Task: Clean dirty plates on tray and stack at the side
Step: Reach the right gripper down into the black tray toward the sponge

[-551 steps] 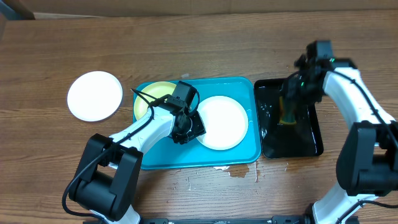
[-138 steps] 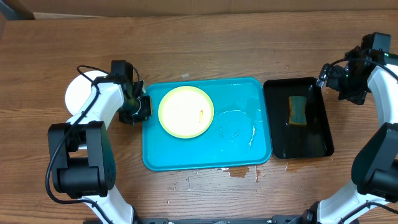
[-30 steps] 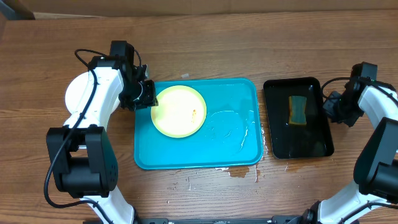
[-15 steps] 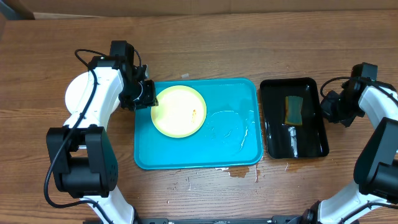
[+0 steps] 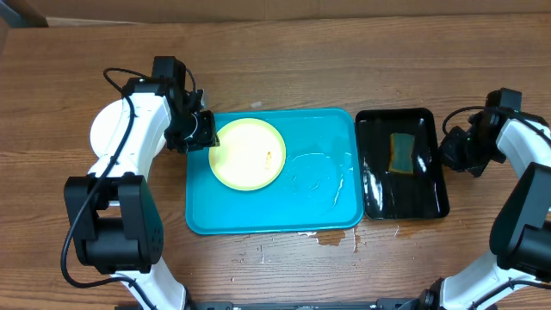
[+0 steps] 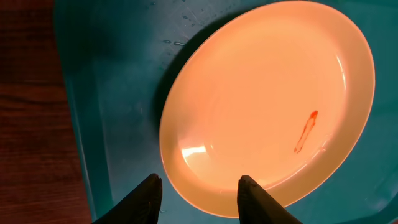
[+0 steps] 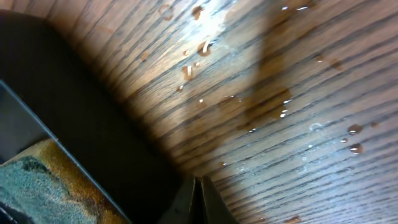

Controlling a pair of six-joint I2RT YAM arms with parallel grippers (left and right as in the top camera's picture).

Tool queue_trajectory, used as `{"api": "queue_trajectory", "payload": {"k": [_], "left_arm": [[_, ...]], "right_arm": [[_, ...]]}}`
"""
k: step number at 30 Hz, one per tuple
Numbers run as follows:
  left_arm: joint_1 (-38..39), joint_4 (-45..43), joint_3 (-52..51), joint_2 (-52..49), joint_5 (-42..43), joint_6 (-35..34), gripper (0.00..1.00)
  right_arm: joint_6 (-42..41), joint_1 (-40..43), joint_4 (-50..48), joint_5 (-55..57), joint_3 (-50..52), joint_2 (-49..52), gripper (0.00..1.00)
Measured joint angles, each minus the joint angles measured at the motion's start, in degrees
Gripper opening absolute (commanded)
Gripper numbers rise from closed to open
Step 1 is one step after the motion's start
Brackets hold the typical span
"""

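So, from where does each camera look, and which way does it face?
Overhead: fixed above the table, facing straight down at the turquoise tray, black tray and both arms.
Left wrist: on the left arm, facing down at the yellow plate; open jaws at the bottom edge.
Right wrist: on the right arm, low over the wet table beside the black tray; shut jaws at the bottom.
Shared: overhead and left wrist show the plate's red smear; overhead and right wrist, the sponge.
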State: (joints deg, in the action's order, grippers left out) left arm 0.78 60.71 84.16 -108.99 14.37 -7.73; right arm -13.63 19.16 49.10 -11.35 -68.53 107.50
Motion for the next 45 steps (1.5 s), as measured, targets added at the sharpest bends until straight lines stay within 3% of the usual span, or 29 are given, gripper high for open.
{"api": "queue_trajectory", "payload": {"k": [4,7,12,17,23,27,45], "left_arm": [[0.0,-0.6,0.0,0.0,0.0,0.0,0.44],[0.0,-2.0,0.0,0.0,-0.9,0.0,0.44],[0.0,-3.2,0.0,0.0,-4.5,0.0,0.44],[0.0,-8.2,-0.3,0.0,-7.6,0.0,0.40],[0.3,-13.8,-4.8,0.0,-9.0,0.9,0.35],[1.6,-15.3,-7.3,0.0,-8.6,2.3,0.41],[3.3,-19.9,-11.9,0.0,-8.0,3.9,0.48]], "right_arm": [[0.9,0.1,0.8,-0.1,-0.1,0.0,0.13],[1.2,0.6,2.5,0.2,-1.4,0.0,0.31],[1.6,0.6,9.8,-0.5,-10.5,0.0,0.39],[2.5,0.1,16.5,-2.7,-19.5,-0.1,0.41],[4.0,-2.7,19.1,-3.9,-20.1,-0.2,0.41],[4.5,-4.5,19.1,-3.9,-20.1,-0.2,0.41],[4.7,-8.7,19.5,-2.3,-20.0,-0.2,0.43]]}}
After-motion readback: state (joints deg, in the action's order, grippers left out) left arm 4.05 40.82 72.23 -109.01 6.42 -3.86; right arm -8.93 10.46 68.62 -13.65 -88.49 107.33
